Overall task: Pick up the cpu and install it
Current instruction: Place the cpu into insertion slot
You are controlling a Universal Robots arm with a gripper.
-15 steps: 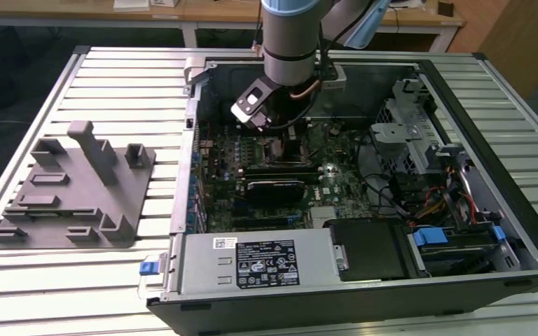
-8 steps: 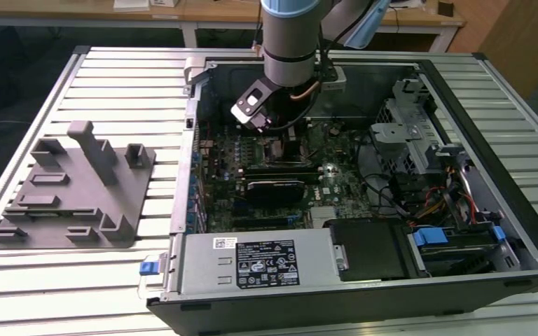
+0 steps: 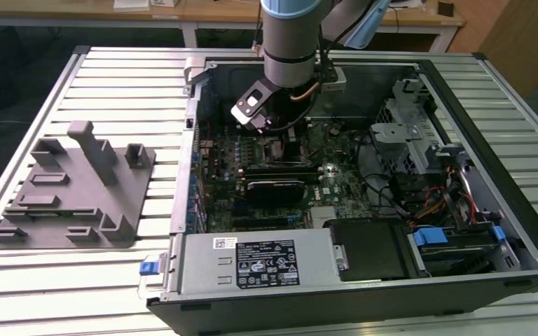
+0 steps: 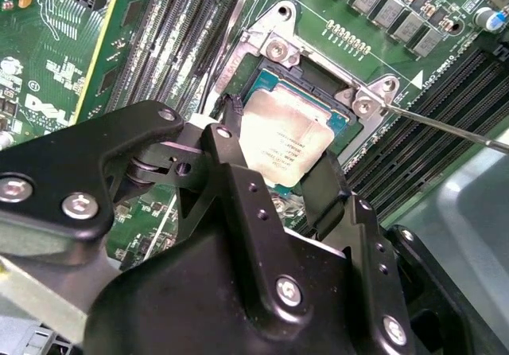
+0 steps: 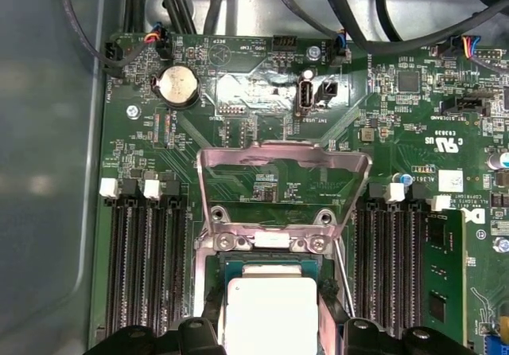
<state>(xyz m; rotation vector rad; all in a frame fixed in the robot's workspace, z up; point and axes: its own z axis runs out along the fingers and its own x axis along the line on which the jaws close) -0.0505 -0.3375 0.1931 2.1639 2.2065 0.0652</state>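
Plainly silver-topped cpu (image 4: 285, 142) (square; flat)

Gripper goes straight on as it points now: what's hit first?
The gripper grips the cpu, which would meet the open socket right beneath; gap unclear, maybe already touching.

1. exterior view: bright, even room light; slatted table (image 3: 82, 84) pale, computer case (image 3: 493, 175) interior dimmer.
2. first wrist view: white glare patch on motherboard (image 5: 262, 92); cpu (image 5: 270, 315) top washed pale.
3. second wrist view: gripper (image 4: 278, 152) body near black, glints on its screws (image 4: 288, 290).
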